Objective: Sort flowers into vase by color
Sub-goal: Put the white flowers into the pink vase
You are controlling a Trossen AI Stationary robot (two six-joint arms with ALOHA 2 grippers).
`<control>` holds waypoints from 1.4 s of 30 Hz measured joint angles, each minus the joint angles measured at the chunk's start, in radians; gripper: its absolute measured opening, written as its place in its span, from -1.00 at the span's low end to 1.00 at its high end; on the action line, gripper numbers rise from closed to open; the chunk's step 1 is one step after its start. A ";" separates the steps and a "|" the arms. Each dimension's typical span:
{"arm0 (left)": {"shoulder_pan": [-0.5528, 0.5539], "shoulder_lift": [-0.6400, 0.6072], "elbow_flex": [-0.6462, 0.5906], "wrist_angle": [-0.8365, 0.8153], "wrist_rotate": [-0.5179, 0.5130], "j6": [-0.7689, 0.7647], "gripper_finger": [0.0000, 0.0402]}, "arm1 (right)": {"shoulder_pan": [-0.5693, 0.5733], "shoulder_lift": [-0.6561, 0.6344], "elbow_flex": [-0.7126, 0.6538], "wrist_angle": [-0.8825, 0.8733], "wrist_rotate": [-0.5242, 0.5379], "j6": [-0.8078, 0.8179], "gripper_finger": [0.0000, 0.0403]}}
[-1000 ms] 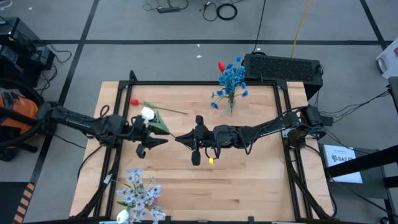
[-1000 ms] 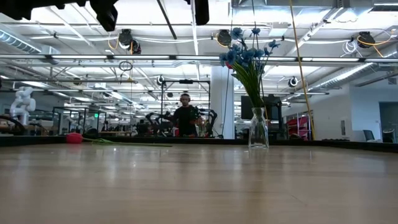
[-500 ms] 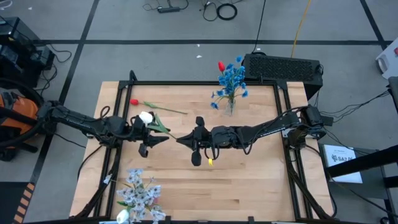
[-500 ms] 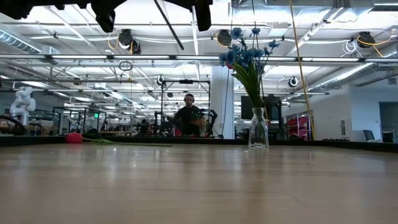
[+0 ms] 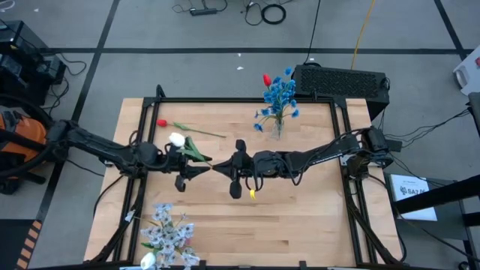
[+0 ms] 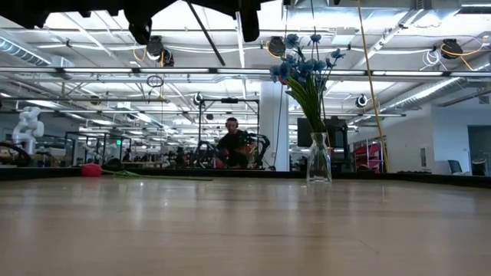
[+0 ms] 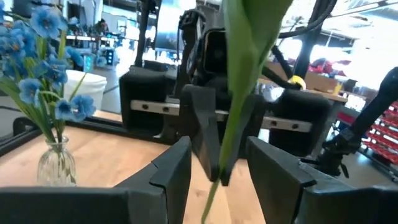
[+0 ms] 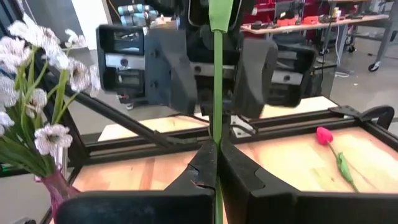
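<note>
Above the pale wooden worktop (image 5: 300,225), the right tool (image 5: 216,166) pinches a thin green white-budded stem (image 8: 216,74); the left tool (image 5: 202,169) gapes around it.

A large robotics lab or industrial workshop: beyond the wooden table (image 6: 245,230) runs an open hall with exposed ceiling beams (image 6: 230,73), hanging lights and rows of framed workstations. A seated person (image 6: 232,143) works far back, and what seems a white humanoid robot (image 6: 28,126) stands aside.

Worktop (image 5: 300,225) pale wood. Arms black. Held flower (image 5: 177,139) white, stem green. Lying flower (image 5: 161,123) red. Far vase (image 5: 278,127) clear, blue blooms. Near vase (image 8: 59,188) pinkish, white-lavender blooms.
</note>
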State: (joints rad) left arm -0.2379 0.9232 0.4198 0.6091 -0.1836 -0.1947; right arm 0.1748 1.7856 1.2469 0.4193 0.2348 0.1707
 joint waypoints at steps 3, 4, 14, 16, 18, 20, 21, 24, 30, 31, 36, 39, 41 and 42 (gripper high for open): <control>0.001 0.018 0.000 0.042 -0.017 0.011 -0.20 | -0.004 0.000 0.000 0.004 0.000 0.000 -1.00; 0.001 0.020 0.000 0.048 -0.017 0.025 -0.20 | -0.005 0.000 0.000 0.009 0.001 0.000 -1.00; 0.001 0.019 0.000 0.064 -0.017 0.044 -0.22 | -0.006 0.000 0.000 0.027 0.002 0.000 -1.00; 0.001 0.019 0.000 0.065 -0.017 0.045 -0.28 | -0.006 0.000 0.000 0.025 0.002 0.000 -1.00; 0.001 0.019 0.000 0.064 -0.015 0.045 -0.37 | -0.006 0.000 0.000 0.025 0.002 0.000 -1.00; 0.001 0.019 0.000 0.064 -0.006 0.045 -0.50 | -0.006 0.000 0.000 0.027 0.002 0.000 -1.00; 0.001 0.019 0.000 0.064 0.000 0.045 -0.57 | -0.006 0.000 0.000 0.026 0.002 0.000 -1.00; 0.001 0.019 0.000 0.064 0.026 0.045 -0.79 | -0.006 0.000 0.000 0.025 0.002 0.000 -1.00; 0.001 0.019 0.000 0.063 0.069 0.044 -0.96 | -0.004 0.000 0.000 0.025 -0.008 0.000 -0.98; 0.001 0.019 0.000 0.063 0.068 0.044 -0.96 | -0.004 0.000 0.000 0.024 -0.008 0.000 -0.96; 0.001 -0.010 0.002 0.023 0.075 0.044 -0.98 | -0.004 0.000 0.001 0.009 -0.005 0.000 -0.76; 0.000 -0.074 0.039 -0.139 0.080 0.044 -0.99 | -0.004 -0.008 0.002 -0.051 0.002 0.033 -0.60; -0.001 -0.126 0.078 -0.273 0.088 0.044 -0.99 | -0.006 -0.013 0.002 -0.109 0.009 0.083 -0.49; -0.001 -0.151 0.098 -0.342 0.090 0.044 -0.99 | -0.006 -0.018 0.001 -0.148 0.008 0.107 -0.45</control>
State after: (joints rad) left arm -0.2390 0.7726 0.5183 0.2674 -0.0940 -0.1508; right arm 0.1692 1.7673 1.2484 0.2712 0.2432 0.2778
